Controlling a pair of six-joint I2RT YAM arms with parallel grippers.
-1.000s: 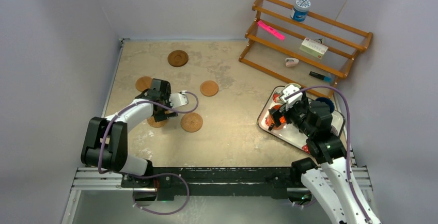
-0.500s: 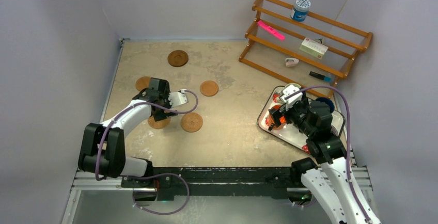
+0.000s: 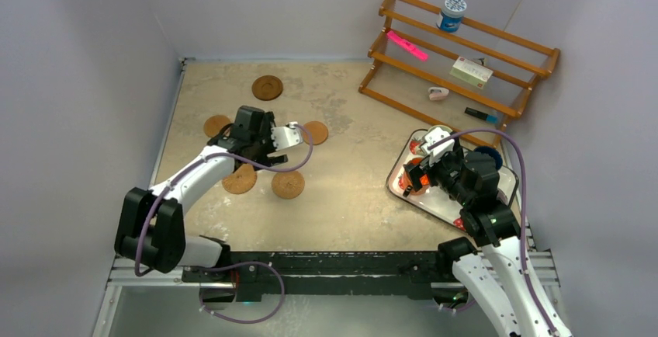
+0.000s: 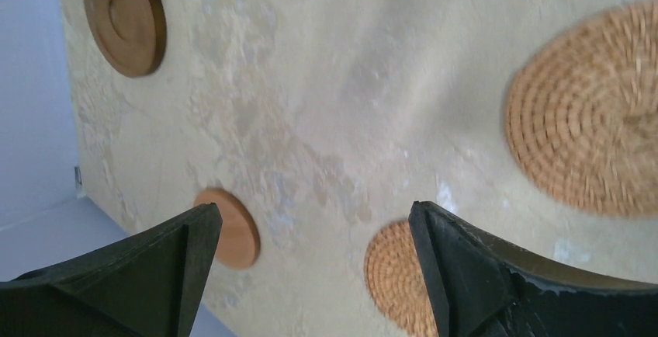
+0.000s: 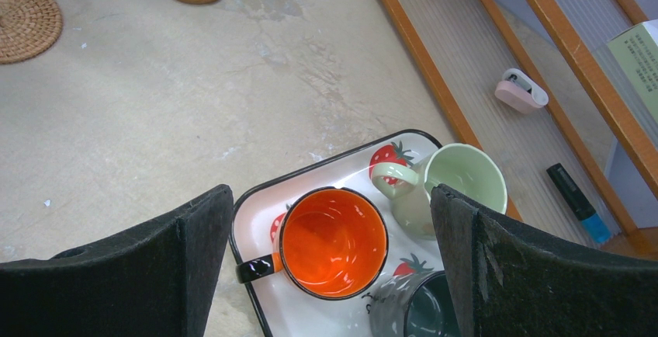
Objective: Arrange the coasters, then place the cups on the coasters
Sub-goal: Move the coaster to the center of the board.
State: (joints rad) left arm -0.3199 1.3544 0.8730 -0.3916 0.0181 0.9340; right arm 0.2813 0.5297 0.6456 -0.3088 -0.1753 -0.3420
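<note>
Five coasters lie on the left half of the table: a dark wooden one [image 3: 267, 87], two smooth flat ones [image 3: 216, 125] [image 3: 315, 132] and two woven ones [image 3: 239, 179] [image 3: 288, 184]. My left gripper [image 3: 248, 144] [image 4: 310, 275] hovers open among them, holding nothing. The woven coasters [image 4: 590, 112] [image 4: 396, 275] and a smooth coaster [image 4: 233, 232] lie below it. My right gripper [image 3: 421, 172] [image 5: 332, 263] stands open above the strawberry tray [image 5: 326, 164]. The orange cup [image 5: 334, 242] sits well below its fingers, untouched. A pale green cup [image 5: 458, 182] and a dark grey-teal cup [image 5: 423, 310] are beside it. A dark blue cup [image 3: 489, 154] peeks out behind the arm.
A wooden tiered shelf [image 3: 458, 57] stands at the back right with a blue-and-white tub [image 3: 451, 12], a pink strip [image 3: 407, 44], a small box [image 3: 472, 71] and a marker [image 5: 574, 201]. Walls close in on the left, back and right.
My left arm has swung up and to the right, off the woven coaster it covered, which now lies exposed. The right arm has not moved.
</note>
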